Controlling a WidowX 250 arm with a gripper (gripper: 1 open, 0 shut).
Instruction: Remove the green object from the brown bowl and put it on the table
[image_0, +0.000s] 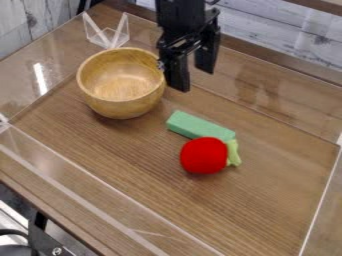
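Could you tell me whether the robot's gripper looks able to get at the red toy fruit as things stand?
Probably yes: the open gripper hangs beside the bowl, and nothing covers the red toy fruit, though the green block lies right behind it.

A bowl (120, 82) sits on the worktop (100, 160), toward the left of the view. A block (202, 127) lies on the worktop to the bowl's right and nearer the viewer, outside it. A toy fruit (205, 156) rests just in front of the block, its leaf (234, 152) on the right side. Clear walls (110, 30) stand behind the bowl, along the worktop's far edge.
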